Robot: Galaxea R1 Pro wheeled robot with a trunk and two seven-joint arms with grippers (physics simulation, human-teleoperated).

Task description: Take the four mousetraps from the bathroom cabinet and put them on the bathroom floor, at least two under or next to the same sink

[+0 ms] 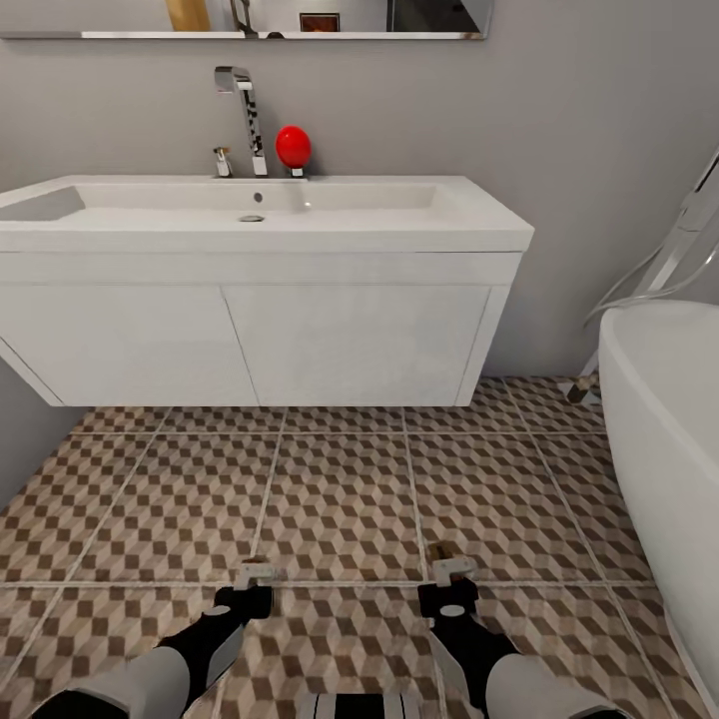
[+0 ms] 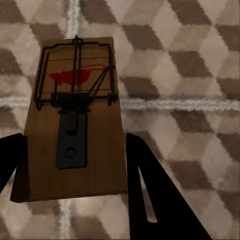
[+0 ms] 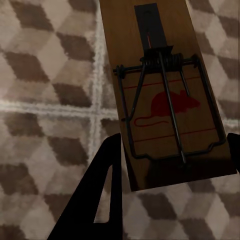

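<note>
Gripping one tan, red-marked mousetrap each, left claw and right claw closed.

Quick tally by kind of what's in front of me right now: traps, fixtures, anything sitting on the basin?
Mousetraps: 2, one in the left pincer, one in the right pincer
Sinks: 1
Bathtubs: 1
Taps: 1
Red round objects: 1
Total: 6

Ahead of me: a white bathtub at right, a red ball behind the basin, a mirror above.
</note>
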